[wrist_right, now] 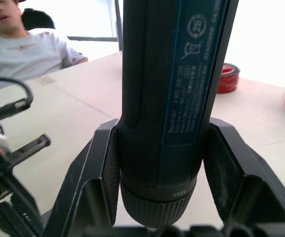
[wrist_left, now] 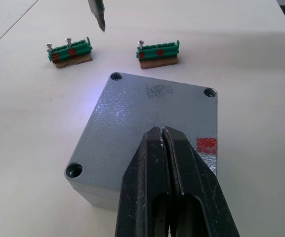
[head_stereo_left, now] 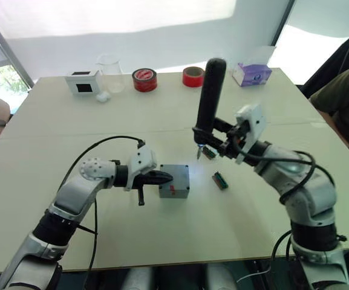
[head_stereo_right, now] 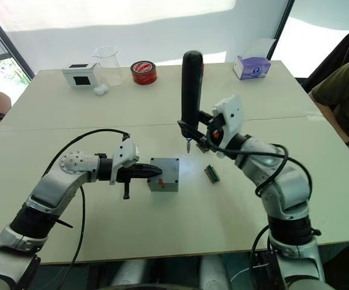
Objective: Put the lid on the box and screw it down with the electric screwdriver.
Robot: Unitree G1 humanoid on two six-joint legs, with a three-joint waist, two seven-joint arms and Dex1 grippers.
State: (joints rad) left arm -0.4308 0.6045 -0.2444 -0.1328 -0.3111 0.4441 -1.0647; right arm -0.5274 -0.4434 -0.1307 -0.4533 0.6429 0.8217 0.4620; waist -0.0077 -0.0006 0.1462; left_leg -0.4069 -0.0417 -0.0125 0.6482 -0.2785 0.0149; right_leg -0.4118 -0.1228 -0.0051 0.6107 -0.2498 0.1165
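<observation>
Both arms wore silver-grey shells with black joint sections, and loose black cables looped alongside them. White housings sat at the wrists. Each gripper's two fingers [wrist_left: 169,182] were glossy black.

Grey lid [wrist_left: 152,118] with red mark, black electric screwdriver [head_stereo_left: 210,96], 2 green terminal blocks [wrist_left: 158,51].

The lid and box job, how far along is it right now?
Done: the lid sits on the box, and the shut left gripper presses on it. In hand: the right gripper holds the electric screwdriver upright, its bit beyond the box. Left: two of the three corner holes in view look empty, and screws stand in two green holders.
</observation>
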